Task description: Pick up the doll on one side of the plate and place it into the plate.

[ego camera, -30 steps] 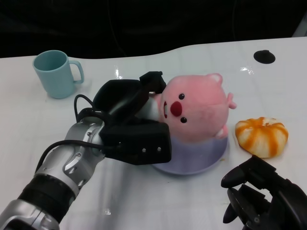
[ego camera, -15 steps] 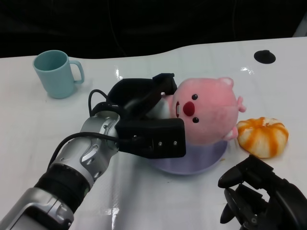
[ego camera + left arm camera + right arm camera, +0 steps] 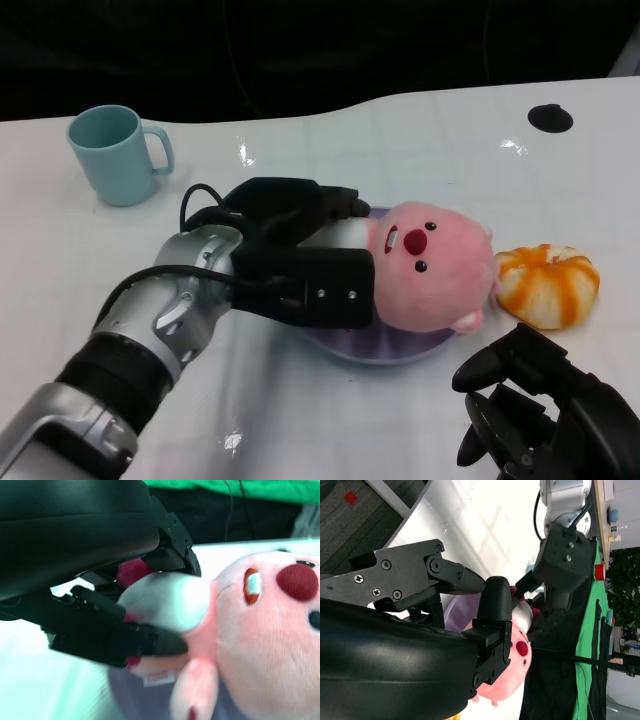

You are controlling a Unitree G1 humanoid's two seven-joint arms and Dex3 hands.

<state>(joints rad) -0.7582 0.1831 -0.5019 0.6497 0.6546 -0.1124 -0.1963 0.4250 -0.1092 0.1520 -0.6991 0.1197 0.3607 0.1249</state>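
Note:
The pink plush doll [image 3: 432, 275] lies tilted on its back on the lavender plate [image 3: 385, 350] at mid-table, face up. My left hand [image 3: 300, 255] reaches in from the left and is letting go of its white belly. In the left wrist view, black fingers [image 3: 110, 635] loosen around the doll [image 3: 265, 630] just above the plate [image 3: 130, 695]. My right hand [image 3: 540, 400] hangs at the lower right, apart from the plate and holding nothing, its fingers loosely bent. The right wrist view shows the doll [image 3: 512, 680] beyond those fingers.
A teal mug [image 3: 115, 152] stands at the back left. An orange-and-white striped soft toy [image 3: 545, 283] sits right beside the plate. A small black disc [image 3: 550, 117] lies at the far right of the white table.
My left hand has moved right and lowered; the doll has come down face up onto the plate. The right hand has stayed put.

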